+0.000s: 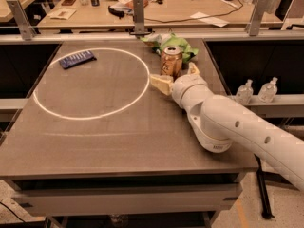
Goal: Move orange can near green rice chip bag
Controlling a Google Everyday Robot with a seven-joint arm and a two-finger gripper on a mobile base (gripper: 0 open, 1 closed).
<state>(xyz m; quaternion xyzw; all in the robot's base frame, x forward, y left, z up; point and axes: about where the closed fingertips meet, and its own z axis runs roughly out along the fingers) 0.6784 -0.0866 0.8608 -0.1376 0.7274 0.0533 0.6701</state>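
Observation:
The orange can (171, 60) stands upright on the table at the far right, touching the front edge of the green rice chip bag (172, 42), which lies wrinkled just behind it. My gripper (172, 73) is right in front of the can at table height. It is open, with one cream finger (159, 83) to the can's left and the other (193, 69) to its right. Neither finger presses on the can.
A flat dark blue wrapper (77, 59) lies at the far left inside a white circle (90, 83) marked on the table (109, 141). My white arm (228, 122) reaches in from the right. The table's right edge is close to the can. Clear bottles (256, 90) stand beyond it.

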